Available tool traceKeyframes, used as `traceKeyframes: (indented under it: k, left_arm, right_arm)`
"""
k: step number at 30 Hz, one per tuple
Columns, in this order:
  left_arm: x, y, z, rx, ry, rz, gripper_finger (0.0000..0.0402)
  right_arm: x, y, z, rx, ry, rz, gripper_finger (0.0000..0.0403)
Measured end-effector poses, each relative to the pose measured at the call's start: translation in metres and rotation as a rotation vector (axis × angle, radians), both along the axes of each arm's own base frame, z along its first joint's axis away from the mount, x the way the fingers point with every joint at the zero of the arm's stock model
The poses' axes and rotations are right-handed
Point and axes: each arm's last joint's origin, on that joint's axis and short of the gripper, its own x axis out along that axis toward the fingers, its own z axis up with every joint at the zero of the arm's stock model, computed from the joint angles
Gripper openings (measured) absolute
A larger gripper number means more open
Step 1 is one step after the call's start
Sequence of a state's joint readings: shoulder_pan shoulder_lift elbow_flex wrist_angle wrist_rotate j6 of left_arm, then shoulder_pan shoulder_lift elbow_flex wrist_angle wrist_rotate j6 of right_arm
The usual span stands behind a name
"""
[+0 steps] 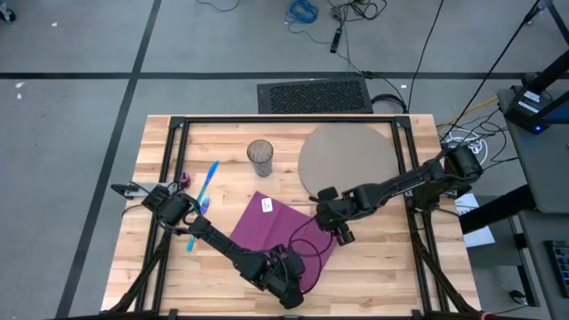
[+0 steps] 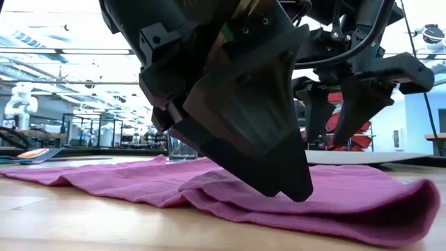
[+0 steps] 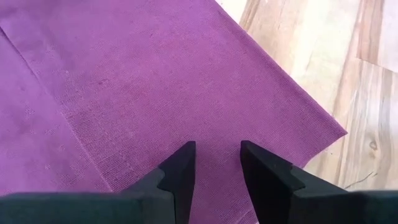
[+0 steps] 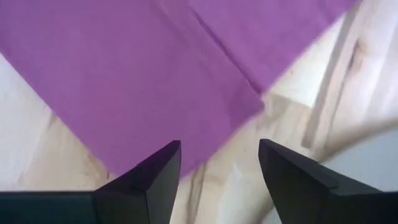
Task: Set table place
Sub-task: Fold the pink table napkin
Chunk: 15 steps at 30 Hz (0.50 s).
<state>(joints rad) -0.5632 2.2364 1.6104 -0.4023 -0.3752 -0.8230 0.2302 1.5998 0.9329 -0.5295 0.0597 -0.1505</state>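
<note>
Purple napkin [image 1: 271,228] on a light-wood desk [image 1: 160,267].
Both hands, left hand [image 3: 217,163] and right hand [image 4: 219,163], hover parted over it, holding nothing; grey floor [image 1: 71,107] surrounds.

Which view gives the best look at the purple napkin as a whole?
The high view: the napkin lies flat on the table with most of its outline visible. The low view shows only its rumpled edge; both wrist views show close patches of cloth beyond each arm's fingers.

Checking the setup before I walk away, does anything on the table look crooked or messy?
Yes. The purple napkin lies diagonal to the table edges, and its near edge is rumpled into a fold. The glass stands upright and nothing has spilled.
</note>
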Motion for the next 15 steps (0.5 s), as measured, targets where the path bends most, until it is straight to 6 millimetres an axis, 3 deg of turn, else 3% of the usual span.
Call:
traceKeyframes:
  k: [6,15]
  left_arm:
    - [0.000,0.001,0.000,0.032,-0.008,-0.003,0.0114]
    - [-0.002,0.003,0.015,0.058,-0.018,0.011,0.0114]
  right_arm:
    - [-0.005,0.003,0.017,0.023,-0.063,-0.006,0.0193]
    - [-0.011,0.049,0.026,0.208,-0.200,0.148,0.0192]
